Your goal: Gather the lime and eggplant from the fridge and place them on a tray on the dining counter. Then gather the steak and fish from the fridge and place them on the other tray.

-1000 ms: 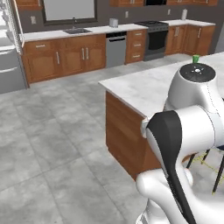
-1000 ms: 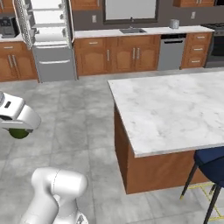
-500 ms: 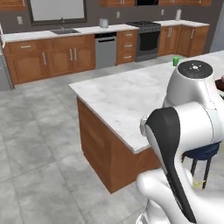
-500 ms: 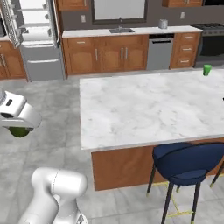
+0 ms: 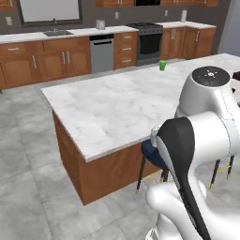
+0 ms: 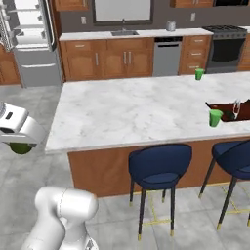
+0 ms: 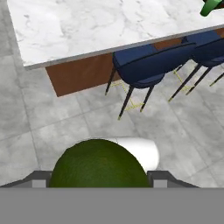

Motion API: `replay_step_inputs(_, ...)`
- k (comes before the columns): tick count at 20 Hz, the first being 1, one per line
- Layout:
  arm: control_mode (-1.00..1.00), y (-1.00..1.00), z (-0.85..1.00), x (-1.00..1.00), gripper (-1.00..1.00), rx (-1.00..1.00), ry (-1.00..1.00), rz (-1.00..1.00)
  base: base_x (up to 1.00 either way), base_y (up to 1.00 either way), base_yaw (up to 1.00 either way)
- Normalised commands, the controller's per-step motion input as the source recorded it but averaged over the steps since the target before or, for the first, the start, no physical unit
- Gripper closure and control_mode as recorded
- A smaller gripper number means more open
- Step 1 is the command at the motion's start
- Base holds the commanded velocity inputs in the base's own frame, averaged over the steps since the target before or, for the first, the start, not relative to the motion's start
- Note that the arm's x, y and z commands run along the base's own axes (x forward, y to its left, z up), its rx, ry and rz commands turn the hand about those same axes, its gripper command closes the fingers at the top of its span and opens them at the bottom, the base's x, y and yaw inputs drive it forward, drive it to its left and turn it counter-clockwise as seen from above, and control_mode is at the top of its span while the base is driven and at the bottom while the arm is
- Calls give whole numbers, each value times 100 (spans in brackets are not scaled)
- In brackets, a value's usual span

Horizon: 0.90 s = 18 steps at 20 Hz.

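Holding lime (image 7: 99, 164), no writing legible

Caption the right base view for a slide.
The tool carries the lime beside the dining counter, where a tray waits.

Base views flank the arm, sharing dining counter (image 6: 132, 110), hand view downward

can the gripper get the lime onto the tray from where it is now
Probably not yet. The gripper holds the lime low beside the dining counter's left end, while the tray sits far along the top.
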Motion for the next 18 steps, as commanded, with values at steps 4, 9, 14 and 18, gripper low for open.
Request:
replay_step_inputs(4,100,0,0,0,100,0,0,0,-3,-100,4)
replay_step_inputs(9,100,0,0,0,100,0,0,0,0,-100,5)
replay_step_inputs(14,100,0,0,0,100,0,0,0,2,-100,5)
replay_step_inputs(18,100,0,0,0,100,0,0,0,27,-100,8)
